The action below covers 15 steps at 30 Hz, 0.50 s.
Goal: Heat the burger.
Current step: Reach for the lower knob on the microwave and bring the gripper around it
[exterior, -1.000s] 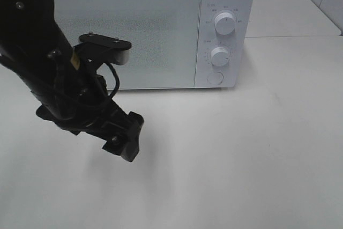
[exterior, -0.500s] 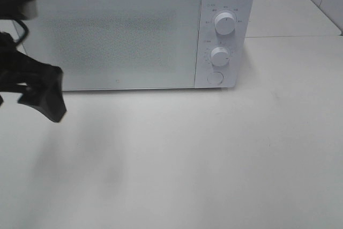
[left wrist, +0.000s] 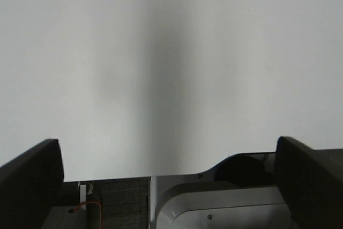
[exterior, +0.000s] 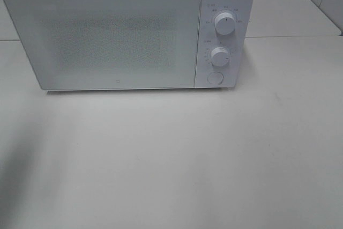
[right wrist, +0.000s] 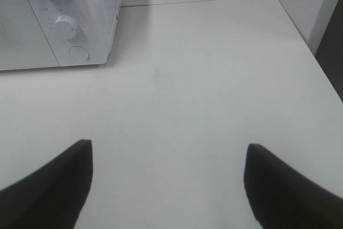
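Observation:
The burger is not in view in any frame. A white microwave (exterior: 123, 30) stands at the back of the table with its door shut; its two dials (exterior: 224, 23) and round button (exterior: 215, 78) are on its right side. It also shows in the right wrist view (right wrist: 59, 20). Neither arm shows in the high view. My left gripper (left wrist: 169, 181) is open and empty over bare white table. My right gripper (right wrist: 169, 181) is open and empty over the table, to the right of the microwave.
The white table (exterior: 214, 154) spreads in front of the microwave. Its right edge (right wrist: 316, 68) shows in the right wrist view, with a dark drop beyond. White robot base parts (left wrist: 214, 207) lie under the left gripper.
The left arm has swung away to the left, from in front of the microwave door, and has left the high view. The microwave has not moved.

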Motion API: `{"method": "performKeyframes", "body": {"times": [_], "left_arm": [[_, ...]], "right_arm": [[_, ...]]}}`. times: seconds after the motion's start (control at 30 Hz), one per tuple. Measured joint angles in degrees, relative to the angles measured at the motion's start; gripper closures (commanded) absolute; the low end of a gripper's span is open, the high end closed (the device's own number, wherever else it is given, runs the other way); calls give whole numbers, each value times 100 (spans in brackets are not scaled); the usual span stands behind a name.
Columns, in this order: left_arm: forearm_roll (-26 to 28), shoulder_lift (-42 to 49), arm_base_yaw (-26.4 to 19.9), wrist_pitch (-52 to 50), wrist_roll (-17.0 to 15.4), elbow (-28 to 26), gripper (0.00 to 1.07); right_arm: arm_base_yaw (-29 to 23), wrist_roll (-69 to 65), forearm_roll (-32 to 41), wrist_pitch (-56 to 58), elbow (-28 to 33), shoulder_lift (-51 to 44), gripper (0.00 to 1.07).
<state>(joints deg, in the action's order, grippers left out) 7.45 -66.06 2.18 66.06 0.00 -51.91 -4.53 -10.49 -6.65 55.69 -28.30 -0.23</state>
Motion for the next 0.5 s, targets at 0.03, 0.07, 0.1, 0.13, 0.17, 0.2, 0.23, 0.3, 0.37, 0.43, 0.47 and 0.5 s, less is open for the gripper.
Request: {"method": "performKeyframes", "body": {"times": [0.03, 0.07, 0.1, 0.13, 0.17, 0.2, 0.23, 0.3, 0.37, 0.43, 0.47, 0.5], "left_arm": [[86, 298, -23, -86, 63, 327, 7], [86, 298, -23, -86, 63, 327, 7], [166, 573, -23, -160, 92, 636, 7], [189, 728, -23, -212, 103, 762, 7], [189, 728, -23, -212, 103, 762, 7], [206, 991, -23, -264, 143, 1031, 7], [206, 1134, -23, -264, 189, 1152, 7], [206, 1415, -23, -264, 269, 1369, 7], [206, 1530, -23, -264, 321, 1450, 7], [206, 1931, -23, -264, 464, 1719, 7], [206, 1931, -23, -264, 464, 1719, 7], [206, 2194, -23, -281, 550, 1896, 7]], "right_arm": [[0, 0, 0, 0, 0, 0, 33], [0, 0, 0, 0, 0, 0, 33], [0, 0, 0, 0, 0, 0, 33], [0, 0, 0, 0, 0, 0, 33], [0, 0, 0, 0, 0, 0, 33], [0, 0, 0, 0, 0, 0, 33], [0, 0, 0, 0, 0, 0, 33], [0, 0, 6, 0, 0, 0, 33], [0, 0, 6, 0, 0, 0, 33], [0, 0, 6, 0, 0, 0, 33], [0, 0, 6, 0, 0, 0, 33], [0, 0, 6, 0, 0, 0, 33]]}}
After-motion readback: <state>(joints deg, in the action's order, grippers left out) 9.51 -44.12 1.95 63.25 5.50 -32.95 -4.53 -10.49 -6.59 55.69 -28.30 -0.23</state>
